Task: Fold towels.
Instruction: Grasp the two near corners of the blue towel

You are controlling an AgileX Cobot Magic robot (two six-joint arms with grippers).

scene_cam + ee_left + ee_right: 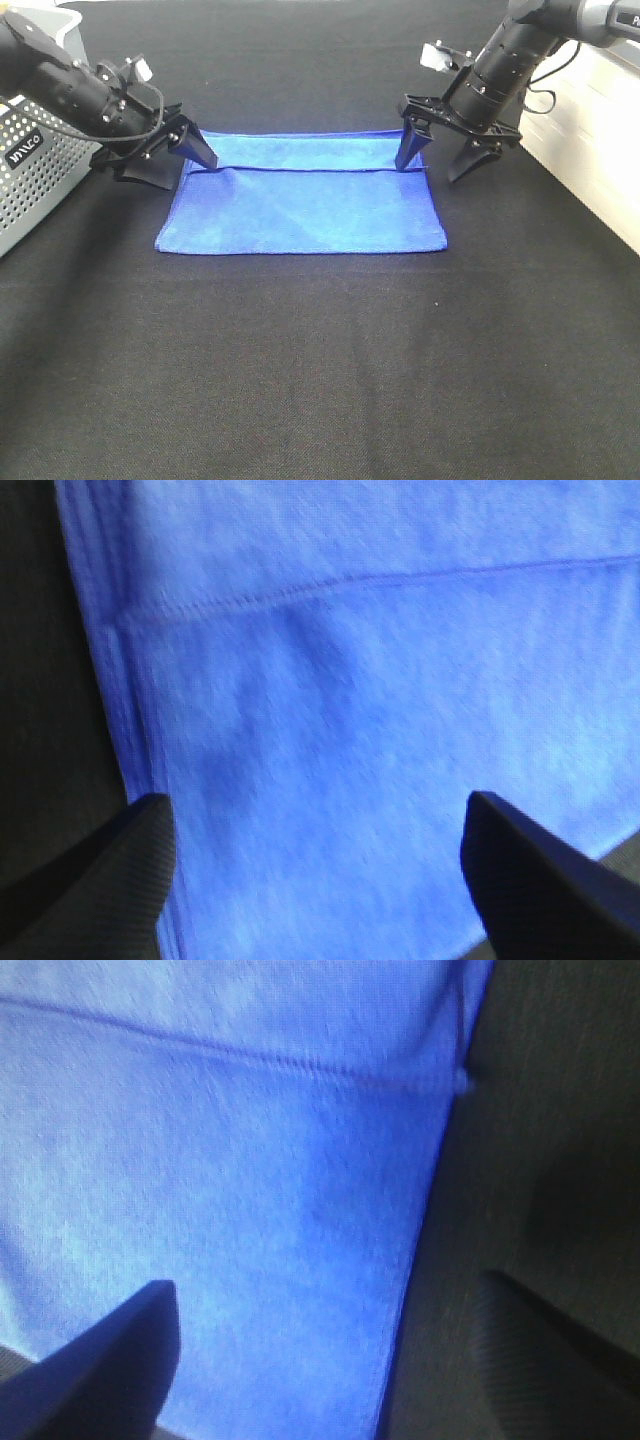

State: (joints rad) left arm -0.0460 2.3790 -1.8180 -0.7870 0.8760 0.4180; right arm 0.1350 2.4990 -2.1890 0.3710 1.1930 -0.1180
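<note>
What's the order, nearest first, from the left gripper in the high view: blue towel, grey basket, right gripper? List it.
1. Blue towel: at its fingertips.
2. Grey basket: just left of it.
3. Right gripper: across the towel, right side.

A black cloth (320,380) covers the table (evenly lit); a grey perforated basket (35,170) sits far left, and a white ledge (590,140) far right.

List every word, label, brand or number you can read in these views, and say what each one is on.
"MIVCO", as best it reads, the letters being small and slanted: white print on a dark label on the perforated grey basket.
White lettering on the right arm: cut off by the frame edge, unreadable.
Blue towel: no readable print in any view.
</note>
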